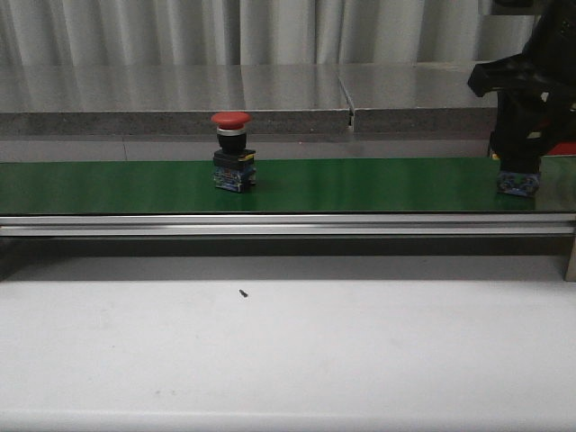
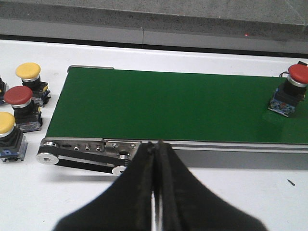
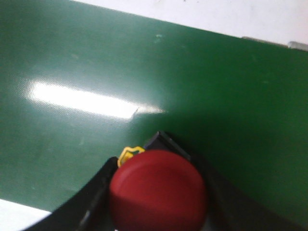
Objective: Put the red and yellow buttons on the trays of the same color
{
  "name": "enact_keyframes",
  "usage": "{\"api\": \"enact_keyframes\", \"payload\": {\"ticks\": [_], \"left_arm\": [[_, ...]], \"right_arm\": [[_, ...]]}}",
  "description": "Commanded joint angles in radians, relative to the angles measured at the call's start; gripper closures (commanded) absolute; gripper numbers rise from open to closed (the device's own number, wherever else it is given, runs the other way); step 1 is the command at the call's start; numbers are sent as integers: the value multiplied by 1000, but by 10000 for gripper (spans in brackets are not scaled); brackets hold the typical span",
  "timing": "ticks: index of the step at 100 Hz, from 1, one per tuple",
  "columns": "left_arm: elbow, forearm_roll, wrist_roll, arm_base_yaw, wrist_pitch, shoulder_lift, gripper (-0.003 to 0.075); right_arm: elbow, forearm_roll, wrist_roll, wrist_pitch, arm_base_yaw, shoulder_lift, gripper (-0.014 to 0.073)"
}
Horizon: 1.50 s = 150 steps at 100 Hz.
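A red button (image 3: 154, 197) stands at the right end of the green belt (image 1: 360, 184), its blue base (image 1: 519, 184) resting on the belt. My right gripper (image 3: 161, 185) is closing on it, one black finger (image 3: 94, 197) pressed against each side of the cap. Another red button (image 1: 232, 153) stands upright mid-belt and also shows in the left wrist view as the red button (image 2: 289, 91). My left gripper (image 2: 156, 144) is shut and empty over the white table, near the belt's left end. No tray shows clearly in any view.
Beside the belt's left end stand a yellow button (image 2: 29, 73), a red button (image 2: 19, 98) and a second yellow button (image 2: 6, 126). The belt's metal rail (image 1: 288, 223) runs along its front. A grey block (image 1: 558, 184) stands at the right edge.
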<state>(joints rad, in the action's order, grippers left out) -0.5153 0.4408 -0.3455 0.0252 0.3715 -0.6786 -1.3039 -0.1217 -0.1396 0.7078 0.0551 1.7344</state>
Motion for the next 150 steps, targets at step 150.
{"api": "enact_keyframes", "payload": {"ticks": [150], "left_arm": [[-27,22,-1,-6,-70,4,739]], "right_arm": [[-643,7,8,149,-405,442,414]]}}
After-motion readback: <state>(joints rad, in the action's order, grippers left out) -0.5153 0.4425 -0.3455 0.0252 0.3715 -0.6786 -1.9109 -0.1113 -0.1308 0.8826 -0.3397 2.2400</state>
